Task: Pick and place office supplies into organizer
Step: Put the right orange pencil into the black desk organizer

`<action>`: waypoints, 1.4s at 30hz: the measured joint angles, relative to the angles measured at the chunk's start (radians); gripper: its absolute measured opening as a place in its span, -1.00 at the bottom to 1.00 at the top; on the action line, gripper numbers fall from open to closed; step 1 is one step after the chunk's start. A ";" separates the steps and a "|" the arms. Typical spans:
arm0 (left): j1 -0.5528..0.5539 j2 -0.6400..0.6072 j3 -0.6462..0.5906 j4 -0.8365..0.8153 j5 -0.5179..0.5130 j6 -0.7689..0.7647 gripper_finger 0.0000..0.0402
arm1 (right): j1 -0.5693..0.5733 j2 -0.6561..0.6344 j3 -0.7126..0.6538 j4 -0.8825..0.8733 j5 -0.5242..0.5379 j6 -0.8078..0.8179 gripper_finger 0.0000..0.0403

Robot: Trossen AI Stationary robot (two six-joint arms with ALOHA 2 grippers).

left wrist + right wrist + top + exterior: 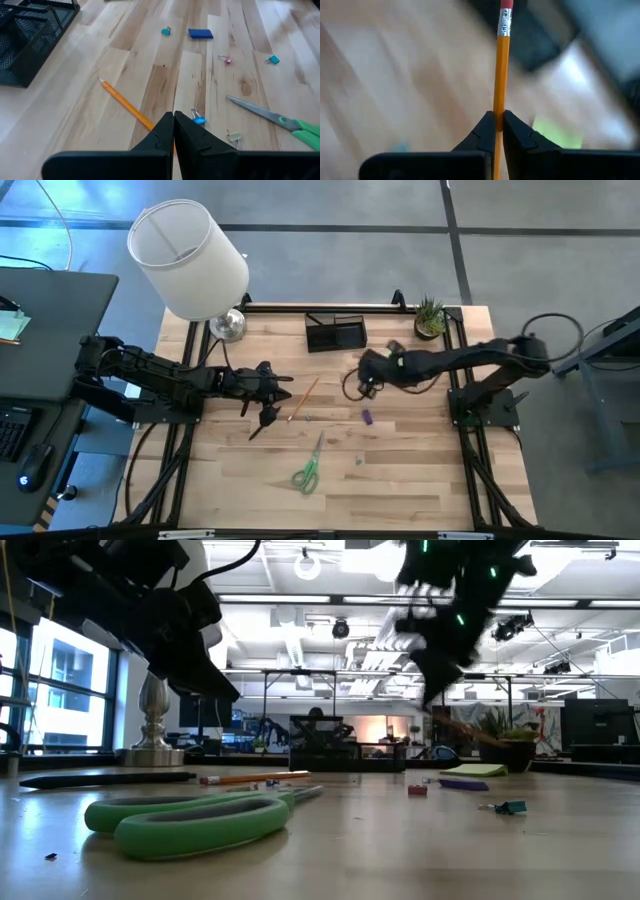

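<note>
My right gripper [499, 120] is shut on an orange pencil [502, 65] and hovers in front of the black organizer [336, 332], right of the table's middle [368, 375]. My left gripper [173, 120] is shut and raised above a second orange pencil [122, 102], which lies flat on the table [303, 398]. The green-handled scissors [308, 468] lie nearer the near edge. The purple block [367, 417] and a dark pen [100, 778] lie flat. The lime-green pad [475, 770] shows in the low view. My right gripper pinches the pencil's shaft [500, 107] between its two fingers. The pencil runs on along the fingers' line, its eraser end [505, 7] pointing away from the wrist. It is lifted clear of the table.
A white-shaded lamp [190, 260] stands at the far left corner and a small potted plant [430, 317] at the far right. Small binder clips [198, 119] are scattered over the wood near the pencil and scissors. Bare wood lies along the near edge.
</note>
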 joint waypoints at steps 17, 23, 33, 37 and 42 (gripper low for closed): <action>0.000 0.000 0.000 0.013 -0.001 -0.005 -1.00 | -0.321 0.053 0.004 1.025 -0.451 -0.682 -0.98; 0.000 0.000 0.000 0.011 -0.004 -0.004 -1.00 | -0.446 0.171 0.004 1.208 -0.623 -0.689 -0.98; 0.000 0.000 0.000 0.018 -0.028 0.039 -1.00 | -0.533 0.328 0.004 1.384 -0.774 -0.570 -0.97; 0.000 0.000 0.000 0.019 -0.029 0.043 -1.00 | -0.536 0.379 0.004 1.440 -0.784 -0.553 -0.97; 0.000 0.000 0.000 0.019 -0.029 0.043 -1.00 | -0.536 0.413 0.004 1.421 -0.780 -0.531 -0.93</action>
